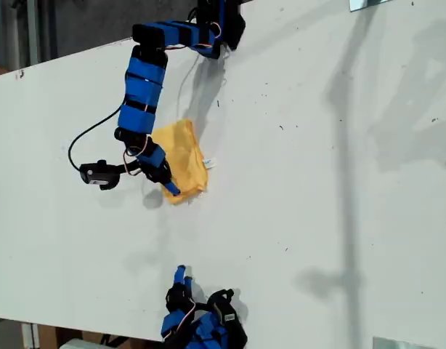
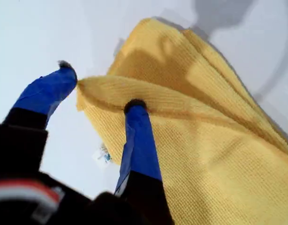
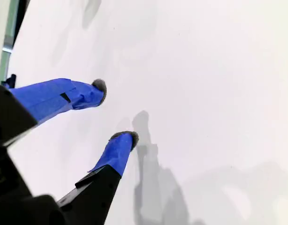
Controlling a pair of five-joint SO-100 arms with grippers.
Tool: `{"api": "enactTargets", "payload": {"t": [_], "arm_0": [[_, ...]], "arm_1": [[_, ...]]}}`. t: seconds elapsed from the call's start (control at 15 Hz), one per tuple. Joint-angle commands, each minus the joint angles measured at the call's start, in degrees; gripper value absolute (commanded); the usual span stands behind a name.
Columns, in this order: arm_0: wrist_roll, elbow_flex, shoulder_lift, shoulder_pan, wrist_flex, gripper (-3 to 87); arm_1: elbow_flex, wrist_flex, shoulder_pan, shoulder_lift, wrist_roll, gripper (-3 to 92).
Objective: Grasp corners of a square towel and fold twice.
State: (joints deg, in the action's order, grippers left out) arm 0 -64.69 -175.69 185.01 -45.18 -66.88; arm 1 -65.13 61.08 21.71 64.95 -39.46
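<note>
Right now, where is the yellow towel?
The towel lies bunched on the white table, left of centre in the exterior view, at my first gripper.

Square towel (image 1: 184, 156): yellow-orange waffle-weave cloth, folded over on itself into a narrow, layered bundle, lying flat on the white table (image 1: 317, 182). Small white tag (image 1: 210, 163) sticks out from the edge toward the exterior view's right. One folded corner (image 2: 85, 86) bunches up off the table.

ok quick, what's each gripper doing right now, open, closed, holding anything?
My first gripper: jaws open around a raised fold of the square towel, not clamped.
My second gripper: jaws open, holding nothing, over the bare table.
</note>
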Motion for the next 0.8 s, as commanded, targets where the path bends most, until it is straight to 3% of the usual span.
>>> {"api": "enactTargets", "payload": {"t": [0.0,0.2,0.33,0.4,0.53,0.73], "arm_0": [[-0.26,1.14,0.26,0.00,-0.44,17.1],[-0.26,1.14,0.26,0.09,-0.53,17.1],[-0.26,1.05,0.88,0.09,-0.88,17.1],[-0.18,0.97,1.14,-0.09,-0.97,17.1],[-0.26,0.70,2.90,-0.18,-2.11,17.1],[-0.18,-0.35,10.46,-0.70,-6.50,17.1]], "arm_1": [[4.83,-2.46,-0.97,5.10,2.29,29.9],[12.92,-2.29,2.72,2.29,6.50,30.4],[8.00,0.44,5.10,10.28,7.38,29.9],[5.71,6.24,7.03,14.94,4.31,29.6],[-9.93,15.12,9.58,29.88,-2.55,30.8],[-46.58,8.61,5.54,61.70,-13.89,35.6]]}}
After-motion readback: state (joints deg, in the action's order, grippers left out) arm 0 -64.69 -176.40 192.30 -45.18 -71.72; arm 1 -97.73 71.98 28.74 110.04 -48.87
